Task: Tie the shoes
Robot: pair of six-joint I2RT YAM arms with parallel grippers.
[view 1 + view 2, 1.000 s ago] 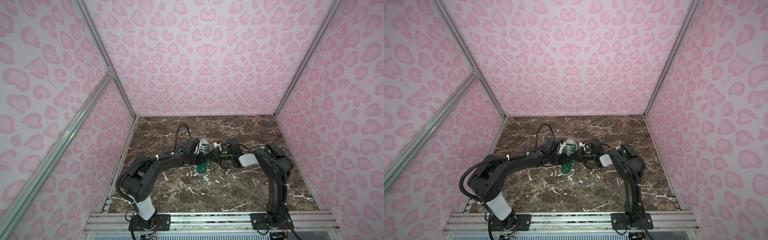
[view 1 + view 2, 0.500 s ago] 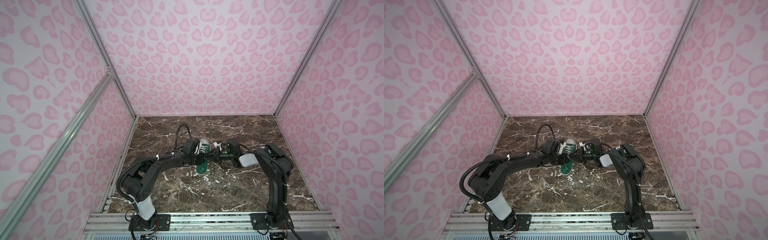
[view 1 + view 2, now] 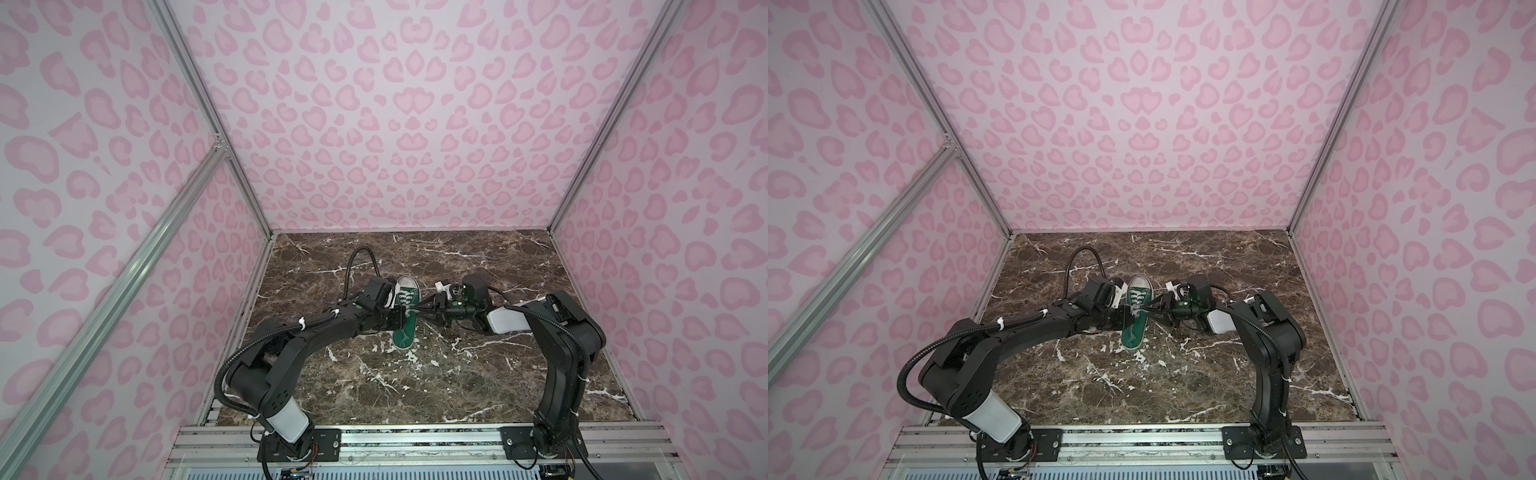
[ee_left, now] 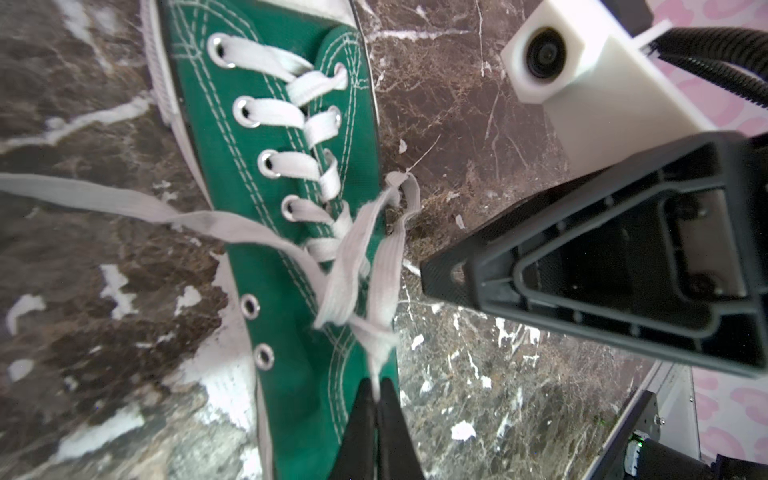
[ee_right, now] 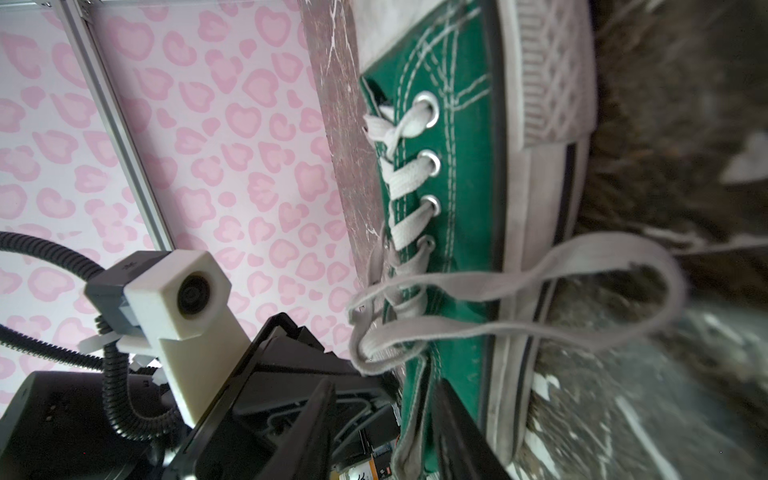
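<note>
**Left pincer pinching lace at mid-shoe; right pincer spread**

Top views: In both top views the green sneaker [image 3: 405,328] lies flat on the marble table [image 3: 415,382]. It sits between the two pincers, with its white toe cap pointing away from the arm bases. The left pincer [image 3: 400,321] has its tips over the lacing at mid-shoe. The right pincer [image 3: 424,309] faces it from the opposite flank, tips just beside the sneaker's edge [image 3: 1136,328]. Jaw state is too small to read from up here.

Left wrist view: The left pincer [image 4: 377,388] has its fingers pressed together on a white lace [image 4: 384,270]. The strand rises straight from the tips to a crossing over the tongue. Ahead of the tips the sneaker [image 4: 282,124] runs away toe-first. One long strand leaves the crossing sideways over the table. A short loop stands off the canvas on the right pincer's side. One black finger [image 4: 602,282] of the right pincer points at that loop, close but apart.

Right wrist view: The right pincer [image 5: 384,386] has its fingers spread, with no lace between the pads. The sneaker [image 5: 457,187] lies just ahead of the tips, sole edge to one side. A long lace loop [image 5: 478,286] drapes over that edge ahead of the tips. The left arm's wrist camera [image 5: 183,299] sits opposite.
</note>
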